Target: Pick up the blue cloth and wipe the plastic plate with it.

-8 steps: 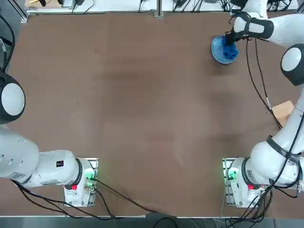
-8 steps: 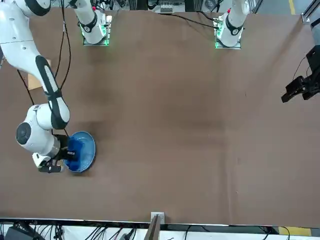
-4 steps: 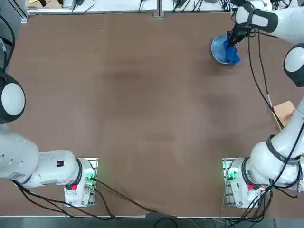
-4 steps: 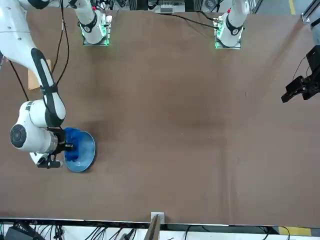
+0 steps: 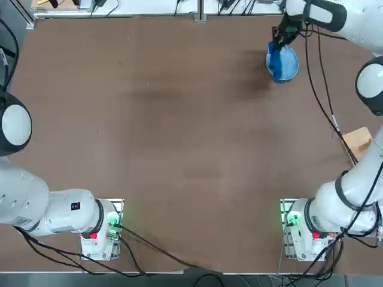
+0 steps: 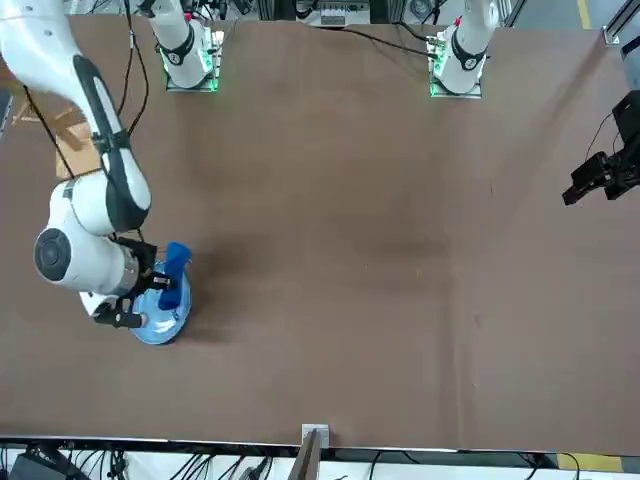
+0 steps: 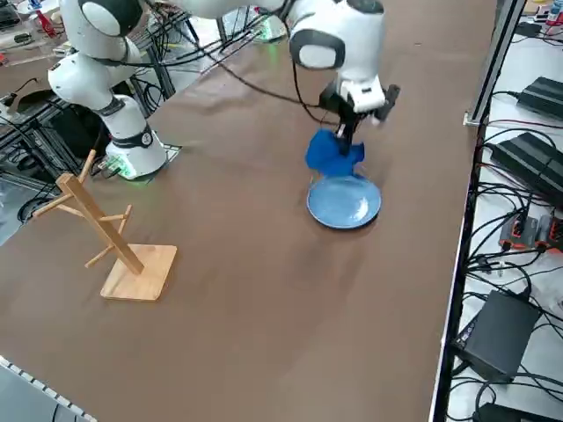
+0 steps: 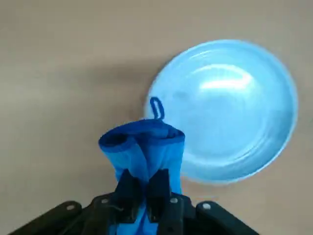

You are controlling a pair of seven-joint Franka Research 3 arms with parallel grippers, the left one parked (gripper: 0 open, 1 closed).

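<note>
Top: right gripper (image 5: pixel 279 39) pinched the blue cloth (image 5: pixel 276 55) at the plastic plate (image 5: pixel 285 64)'s 10 o'clock edge, far-right counter (image 5: pixel 179 131). Side: cloth hung above the plate's rim. Wrist: cloth bunched between closed fingers (image 8: pixel 127 188), beside plate.

The cloth (image 8: pixel 144 147) was a soft woven fabric, matt, bunched into rounded folds, with a thin loop of cord at one edge. The plate (image 8: pixel 230 107) looked like smooth moulded plastic with a slight gloss; pale highlights lay across its shallow bowl. The table (image 5: pixel 179 131) had a flat brown matt top, faintly mottled with duller patches. The right gripper (image 8: pixel 146 193) had black fingers of a hard matt material pinched on the fabric. The arm shells (image 6: pixel 85 255) were smooth glossy white plastic with black bands. A stand (image 7: pixel 110 237) of pale bare wood stood on the table, its grain unvarnished.
</note>
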